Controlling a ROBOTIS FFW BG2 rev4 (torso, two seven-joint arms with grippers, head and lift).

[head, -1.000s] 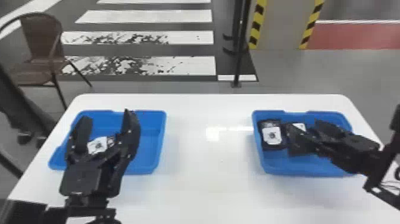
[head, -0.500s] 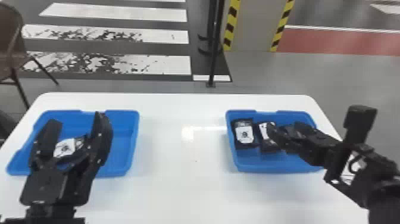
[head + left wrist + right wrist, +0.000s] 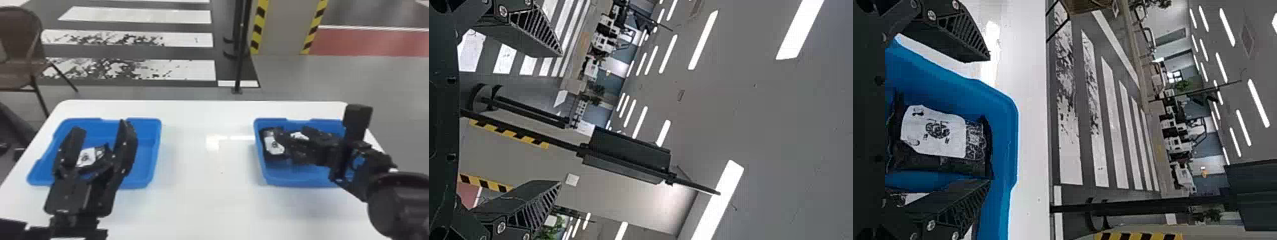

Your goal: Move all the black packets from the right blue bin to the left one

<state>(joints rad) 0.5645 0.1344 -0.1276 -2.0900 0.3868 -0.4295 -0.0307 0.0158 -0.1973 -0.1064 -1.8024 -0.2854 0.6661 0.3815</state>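
Black packet (image 3: 274, 147) in bin (image 3: 300, 177), nr R gripper (image 3: 292, 131).

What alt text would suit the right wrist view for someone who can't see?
The robot's right gripper, its two black fingers spread open, with a black packet bearing a white label showing between them in a blue bin. Part of another packet shows beside it. The bin stands on a white table; beyond lie white floor stripes.
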